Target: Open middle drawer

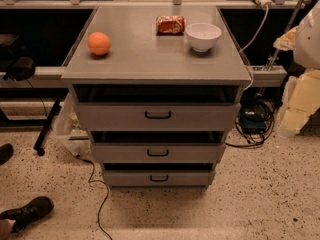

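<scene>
A black shoe (27,211) rests on the speckled floor (250,199) at the lower left. A thin cable (102,199) trails past it toward the cabinet (150,59).

The gripper (300,101) shows at the right edge as a pale, cream-coloured shape. It is higher than the cabinet top and well apart from the cabinet, touching nothing. It is open.

The gray cabinet stands in the centre, with three drawer fronts stacked one above the other. The bottom drawer (159,178) has the smallest front. Above it is the middle drawer (190,153), a flat gray front with a small black bar handle at its centre. A dark band runs along its upper edge (the other two show the same). The top drawer (115,116) has the widest front and sits just under the overhanging top.

An orange (99,43) lies toward the left of the cabinet top. Farther back are a red-orange bag (170,25) and, just to its right, a white bowl (203,36).
</scene>
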Robot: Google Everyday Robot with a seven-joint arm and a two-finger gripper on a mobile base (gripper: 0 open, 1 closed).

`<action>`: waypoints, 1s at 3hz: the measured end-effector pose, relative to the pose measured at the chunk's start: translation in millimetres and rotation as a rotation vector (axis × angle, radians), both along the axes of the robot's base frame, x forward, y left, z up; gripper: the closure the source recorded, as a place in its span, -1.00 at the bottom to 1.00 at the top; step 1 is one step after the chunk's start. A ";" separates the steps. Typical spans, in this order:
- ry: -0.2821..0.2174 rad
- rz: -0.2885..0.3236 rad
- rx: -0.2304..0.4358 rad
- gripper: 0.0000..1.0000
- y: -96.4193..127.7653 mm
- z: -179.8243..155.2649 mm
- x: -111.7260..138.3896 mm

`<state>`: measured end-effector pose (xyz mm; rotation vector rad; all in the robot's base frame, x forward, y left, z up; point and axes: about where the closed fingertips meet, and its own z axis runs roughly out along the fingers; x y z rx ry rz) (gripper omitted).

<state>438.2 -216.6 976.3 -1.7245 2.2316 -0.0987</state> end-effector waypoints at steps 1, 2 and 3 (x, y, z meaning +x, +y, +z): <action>0.000 0.000 0.000 -1.00 0.0 0.0 0.0; -0.006 0.000 0.019 -1.00 4.9 -3.9 -1.1; -0.011 -0.012 0.065 -1.00 19.0 -11.8 -8.0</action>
